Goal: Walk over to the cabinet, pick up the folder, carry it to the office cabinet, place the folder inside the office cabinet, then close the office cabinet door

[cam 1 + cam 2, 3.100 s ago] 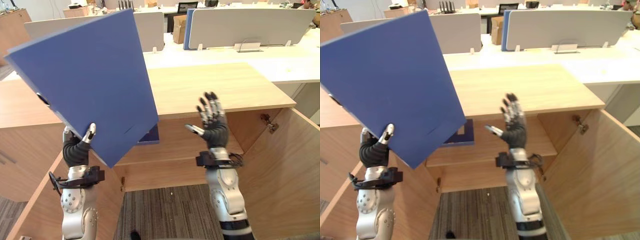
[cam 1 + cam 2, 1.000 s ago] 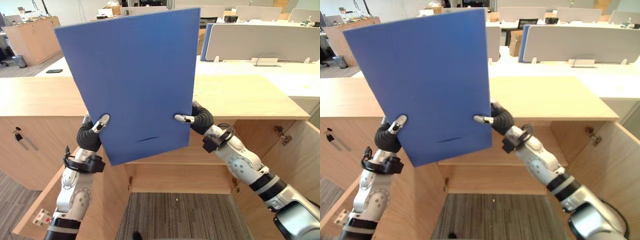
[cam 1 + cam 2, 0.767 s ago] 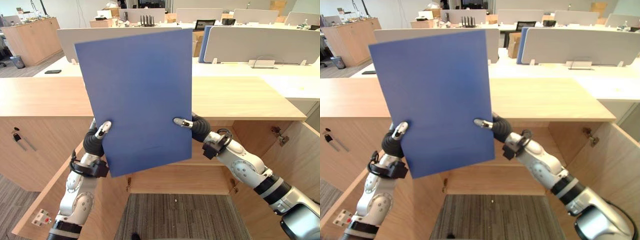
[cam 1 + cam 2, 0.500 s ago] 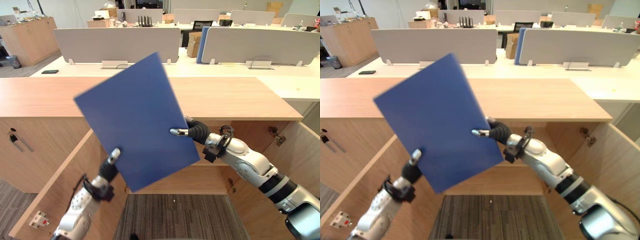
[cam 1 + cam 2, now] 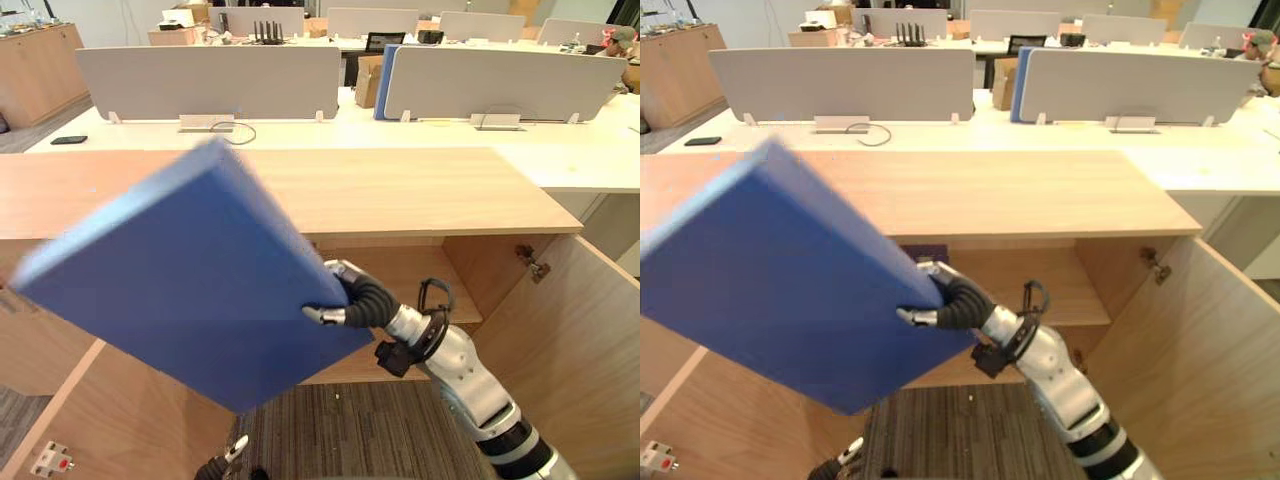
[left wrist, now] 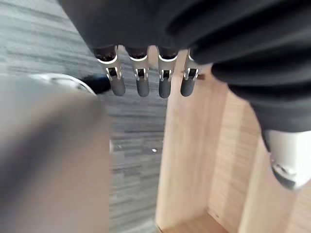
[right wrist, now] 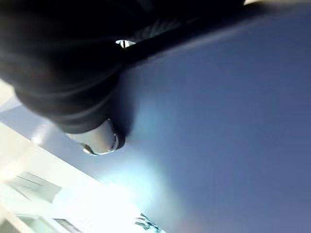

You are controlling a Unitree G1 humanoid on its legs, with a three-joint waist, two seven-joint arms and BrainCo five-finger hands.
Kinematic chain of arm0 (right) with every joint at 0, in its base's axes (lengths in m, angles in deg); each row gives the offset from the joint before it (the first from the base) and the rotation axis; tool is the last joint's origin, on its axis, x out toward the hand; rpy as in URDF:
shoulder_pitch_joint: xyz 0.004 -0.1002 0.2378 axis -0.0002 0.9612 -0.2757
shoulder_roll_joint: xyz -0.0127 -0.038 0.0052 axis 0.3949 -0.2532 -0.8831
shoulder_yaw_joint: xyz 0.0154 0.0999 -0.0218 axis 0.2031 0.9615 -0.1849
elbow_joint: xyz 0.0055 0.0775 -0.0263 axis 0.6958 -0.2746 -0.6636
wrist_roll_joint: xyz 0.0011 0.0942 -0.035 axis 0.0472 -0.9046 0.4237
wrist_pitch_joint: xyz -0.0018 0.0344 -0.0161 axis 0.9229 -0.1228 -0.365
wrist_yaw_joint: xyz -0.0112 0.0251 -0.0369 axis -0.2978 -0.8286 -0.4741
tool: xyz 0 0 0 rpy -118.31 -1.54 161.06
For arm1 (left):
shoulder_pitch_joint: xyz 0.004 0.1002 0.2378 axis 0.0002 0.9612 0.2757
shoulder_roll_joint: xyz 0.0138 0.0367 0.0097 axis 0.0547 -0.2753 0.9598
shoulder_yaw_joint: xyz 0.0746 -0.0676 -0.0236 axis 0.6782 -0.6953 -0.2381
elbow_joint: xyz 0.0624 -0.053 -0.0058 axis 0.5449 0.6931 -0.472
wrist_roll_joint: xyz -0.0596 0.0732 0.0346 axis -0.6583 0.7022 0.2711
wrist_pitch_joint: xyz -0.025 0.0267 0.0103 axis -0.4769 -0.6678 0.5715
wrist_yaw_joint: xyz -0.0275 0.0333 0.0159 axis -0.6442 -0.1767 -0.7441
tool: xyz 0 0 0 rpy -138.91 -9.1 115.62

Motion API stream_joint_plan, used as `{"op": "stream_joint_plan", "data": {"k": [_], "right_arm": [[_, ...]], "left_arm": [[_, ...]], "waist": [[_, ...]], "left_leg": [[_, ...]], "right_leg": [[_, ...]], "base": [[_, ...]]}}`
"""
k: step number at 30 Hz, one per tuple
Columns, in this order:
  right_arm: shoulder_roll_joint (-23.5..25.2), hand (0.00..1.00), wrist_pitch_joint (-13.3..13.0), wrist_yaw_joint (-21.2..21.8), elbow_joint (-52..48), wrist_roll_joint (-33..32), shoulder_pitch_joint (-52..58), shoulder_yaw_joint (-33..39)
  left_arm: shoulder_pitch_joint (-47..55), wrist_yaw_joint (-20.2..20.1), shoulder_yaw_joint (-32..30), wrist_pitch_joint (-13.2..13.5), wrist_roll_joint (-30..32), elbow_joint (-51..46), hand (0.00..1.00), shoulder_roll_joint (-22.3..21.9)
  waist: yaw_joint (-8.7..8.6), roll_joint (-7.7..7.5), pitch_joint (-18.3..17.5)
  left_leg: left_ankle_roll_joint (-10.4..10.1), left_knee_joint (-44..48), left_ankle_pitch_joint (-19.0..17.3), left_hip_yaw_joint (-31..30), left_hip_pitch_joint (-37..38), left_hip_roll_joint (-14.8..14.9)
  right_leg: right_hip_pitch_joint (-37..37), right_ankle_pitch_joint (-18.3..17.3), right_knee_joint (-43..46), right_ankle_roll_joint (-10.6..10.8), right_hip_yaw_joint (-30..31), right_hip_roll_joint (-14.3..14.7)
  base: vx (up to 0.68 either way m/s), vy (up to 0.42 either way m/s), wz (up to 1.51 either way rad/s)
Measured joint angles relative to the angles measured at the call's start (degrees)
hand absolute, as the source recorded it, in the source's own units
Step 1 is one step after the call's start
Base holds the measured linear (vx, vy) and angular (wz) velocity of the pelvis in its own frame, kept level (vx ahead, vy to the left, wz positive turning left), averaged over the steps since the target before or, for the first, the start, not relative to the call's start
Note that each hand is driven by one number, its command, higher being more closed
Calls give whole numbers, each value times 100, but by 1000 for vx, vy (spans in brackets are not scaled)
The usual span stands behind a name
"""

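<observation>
A broad blue folder [image 5: 190,290] hangs tilted in front of the open cabinet [image 5: 430,190], across the left half of its opening. It is carried by the right hand [image 5: 350,298] alone, thumb on the near face and fingers curled behind one long edge. The left hand [image 6: 140,81] hangs low by the cabinet's left door [image 5: 110,420], well above the floor [image 5: 340,420], fingers straight and holding nothing.

The risk lies in that single edge grip. The folder is a stiff, thick slab with smooth matt covers, and most of it juts out well away from the pinch. Its own weight could twist it in the fingers or slide it free. Judged from its tilt, a far corner could also catch the front lip of the cabinet's top or the left door on the way in. The shelf [image 5: 420,275] sits close under the top, so the folder likely needs turning flatter to fit. A dark blue item [image 5: 927,253] already on that shelf may block it.

The cabinet is pale wood-grain board, square-edged and smooth, standing on grey ribbed carpet.
</observation>
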Motion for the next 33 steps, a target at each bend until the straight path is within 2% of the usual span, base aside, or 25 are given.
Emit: {"op": "stream_joint_plan", "data": {"k": [1,3,5,9,16,18,19,20,22,24,25,26,29,31,33], "right_arm": [[-6,100,-51,-58,471,468,85,-325],[-77,100,-54,-37,941,806,168,-650],[-236,100,-51,63,1583,1429,280,-977],[-490,100,-36,246,1969,1807,547,-1015],[-517,100,-92,221,2768,2714,488,-1013],[-528,100,-99,248,3086,2899,225,-1014],[-568,100,-97,252,3339,2906,35,-1008],[-596,100,-94,252,3420,2909,-23,-990],[-601,100,15,230,3644,2879,-124,-639],[-499,100,315,93,3806,2484,-249,93],[-465,100,409,34,3857,2207,-306,314],[-384,100,554,-71,3903,1548,-392,721],[-336,100,646,-293,3886,414,-644,1080],[-315,100,649,-330,3809,110,-776,1074],[-234,100,653,-342,3733,67,-931,1080]], "left_arm": [[46,115,-401,-4,297,328,0,-46],[87,205,-737,-11,541,555,0,-74],[137,378,-1163,-30,879,703,0,-136],[224,482,-1804,-94,1074,725,0,-242],[185,493,-1973,-121,928,721,0,-406],[35,493,-1936,-125,723,715,0,-426],[-79,493,-1841,-126,514,701,0,-464],[-111,494,-1789,-126,418,680,0,-488],[-228,503,-1562,-120,36,519,0,-570],[-374,509,-1343,-117,-214,378,0,-600],[-402,510,-1295,-115,-279,372,0,-605],[-471,511,-1240,-115,-325,344,0,-603],[-477,516,-1234,-115,-425,333,0,-610],[-480,515,-1323,-103,-424,237,0,-633],[-481,504,-1500,-61,-422,136,0,-676]], "waist": [[10,-23,18],[21,-51,30],[35,-48,116],[30,-33,214],[27,-13,337],[52,0,575],[61,100,773],[60,167,834],[81,407,1082],[89,493,1449],[74,500,1536],[63,492,1708],[13,447,1912],[22,397,1943],[39,322,2000]], "left_leg": [[-18,0,-37,41,57,-2],[11,0,-79,69,69,-4],[2,1,-88,77,73,-23],[-24,1,-117,98,128,-65],[-7,153,-319,204,321,-112],[-29,825,-641,260,132,2],[-22,1632,-1067,271,-151,205],[0,1971,-1231,258,-293,313],[50,2876,-1662,220,-716,663],[103,3510,-1950,187,-999,844],[115,3670,-2022,178,-1089,875],[158,3993,-2196,177,-1270,922],[279,4657,-2570,305,-1774,901],[343,4922,-2674,526,-2104,858],[403,5155,-2749,726,-2475,779]], "right_leg": [[27,-3,6,7,45,-8],[27,-4,-1,12,73,-13],[26,-15,3,29,75,-36],[59,-60,38,62,86,-86],[186,-225,220,101,134,-197],[170,-262,378,103,236,-232],[137,-316,523,101,269,-206],[96,-342,609,96,282,-171],[-165,-495,1057,92,345,-89],[-549,-826,1856,117,411,-145],[-678,-929,2098,126,421,-180],[-950,-1149,2558,138,435,-283],[-1768,-1659,3681,190,688,-603],[-2405,-1850,4250,222,950,-808],[-3069,-1995,4781,280,1218,-1022]], "base": [[31,-2,-10],[33,-2,-9],[0,0,0],[17,2,-1],[42,2,-6],[-2,-26,-22],[-34,-31,-23],[-54,-13,-20],[-62,49,-19],[-89,110,-14],[-153,153,-9],[-117,111,-7],[-135,157,-16],[-108,116,-25],[-97,78,-26]]}}
